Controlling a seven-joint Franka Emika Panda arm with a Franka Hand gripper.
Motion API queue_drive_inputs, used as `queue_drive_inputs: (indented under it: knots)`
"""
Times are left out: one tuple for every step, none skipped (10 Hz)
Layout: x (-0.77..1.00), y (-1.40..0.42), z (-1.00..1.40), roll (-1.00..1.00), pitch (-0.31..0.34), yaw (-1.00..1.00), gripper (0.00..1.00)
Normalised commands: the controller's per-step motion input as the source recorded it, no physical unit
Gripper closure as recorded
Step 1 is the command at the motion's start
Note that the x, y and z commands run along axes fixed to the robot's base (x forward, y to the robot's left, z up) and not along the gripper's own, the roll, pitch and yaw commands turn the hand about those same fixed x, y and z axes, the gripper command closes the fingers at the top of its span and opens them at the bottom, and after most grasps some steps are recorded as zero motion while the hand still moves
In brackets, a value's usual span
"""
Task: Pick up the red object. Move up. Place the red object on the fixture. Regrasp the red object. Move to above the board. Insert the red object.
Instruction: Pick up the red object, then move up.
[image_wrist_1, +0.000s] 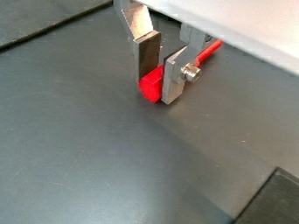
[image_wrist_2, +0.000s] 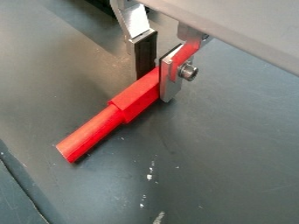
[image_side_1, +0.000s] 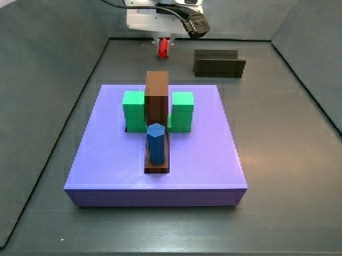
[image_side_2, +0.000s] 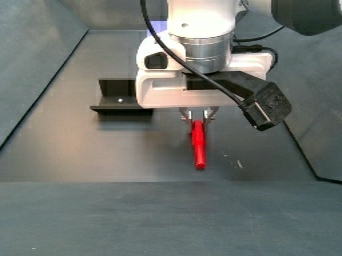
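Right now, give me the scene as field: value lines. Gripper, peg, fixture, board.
gripper: low over the dark floor, fingers either side of the peg's end
red peg: lying flat on the floor, one end between the fingers
fixture: on the floor, apart from the peg, nothing on it
board: purple, carries green blocks, brown bar, blue peg

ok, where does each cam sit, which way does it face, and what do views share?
Wrist view: on the wrist, looking down the silver fingers at the red object end-on.
Wrist view: same mount, opposite side; gripper straddles the red object lying on the floor.
Side view: high, beyond the board, facing the gripper and fixture at the far end.
Side view: opposite end, high; gripper body fills it, fixture behind.
All share the red object.
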Motion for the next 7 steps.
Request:
queue_drive_inputs:
  knots:
    - [0.00, 0.00, 0.00, 0.00, 0.000, 0.00, 1.00]
    - [0.00, 0.00, 0.00, 0.00, 0.000, 0.00, 1.00]
    - [0.00, 0.00, 0.00, 0.00, 0.000, 0.00, 1.00]
    - [0.00, 0.00, 0.00, 0.00, 0.000, 0.00, 1.00]
    - [0.00, 0.00, 0.00, 0.00, 0.000, 0.00, 1.00]
    - [0.00, 0.00, 0.83, 0.00, 0.000, 0.00, 1.00]
    - [-0.01, 0.01, 0.82, 0.00, 0.005, -0.04, 1.00]
